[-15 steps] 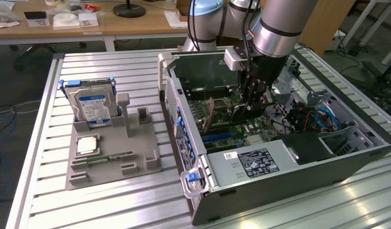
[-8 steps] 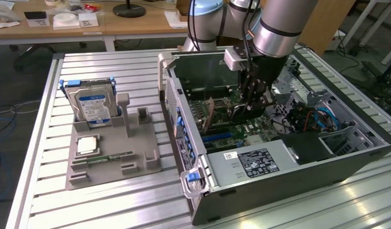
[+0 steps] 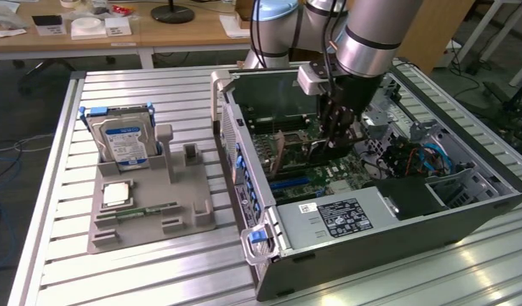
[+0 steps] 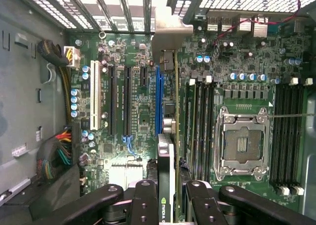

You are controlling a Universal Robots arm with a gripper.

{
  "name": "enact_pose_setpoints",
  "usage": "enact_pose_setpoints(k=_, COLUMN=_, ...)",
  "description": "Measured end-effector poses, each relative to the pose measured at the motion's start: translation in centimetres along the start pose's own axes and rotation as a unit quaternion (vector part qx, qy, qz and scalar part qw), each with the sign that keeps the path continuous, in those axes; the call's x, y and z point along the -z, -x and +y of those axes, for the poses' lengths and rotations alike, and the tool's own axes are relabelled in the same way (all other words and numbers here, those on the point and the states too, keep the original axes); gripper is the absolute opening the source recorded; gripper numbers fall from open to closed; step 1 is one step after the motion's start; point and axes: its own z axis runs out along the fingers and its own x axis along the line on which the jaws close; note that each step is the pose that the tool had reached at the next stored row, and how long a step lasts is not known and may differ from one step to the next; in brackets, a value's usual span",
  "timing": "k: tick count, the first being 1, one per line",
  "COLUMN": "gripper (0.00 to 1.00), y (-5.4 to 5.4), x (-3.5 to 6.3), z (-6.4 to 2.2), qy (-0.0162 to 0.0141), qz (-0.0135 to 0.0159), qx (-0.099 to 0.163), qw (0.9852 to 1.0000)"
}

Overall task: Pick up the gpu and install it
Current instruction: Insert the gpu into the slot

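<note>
Black gpu (image 4: 166,156), edge-on, is being clamped by the gripper (image 3: 336,134), working at upper centre of the exterior frame inside the open computer case (image 3: 431,233); its long axis is running alongside the blue slot (image 4: 158,101), just beside it, silvery bracket (image 4: 165,37) end pointing away from the gripper.

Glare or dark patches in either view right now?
Exterior view: glare streaks on the slotted table, case interior dim beneath the arm. Wrist view: vent grille washed out bright, motherboard evenly lit, hand gripping the gpu dark.
</note>
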Motion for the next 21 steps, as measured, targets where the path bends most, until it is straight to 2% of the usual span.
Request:
enact_pose_setpoints(k=5, gripper=0.27, y=0.0, x=0.0, z=0.45, qy=0.0, qz=0.0001, qx=0.0, qw=1.0)
enact_pose_setpoints(k=11, gripper=0.27, y=-0.02, x=-0.38, z=0.49, qy=0.0, qz=0.0001, qx=0.0, qw=1.0)
enact_pose_setpoints(k=21, gripper=0.27, y=-0.02, x=-0.4, z=0.65, qy=0.0, qz=0.0001, qx=0.0, qw=1.0)
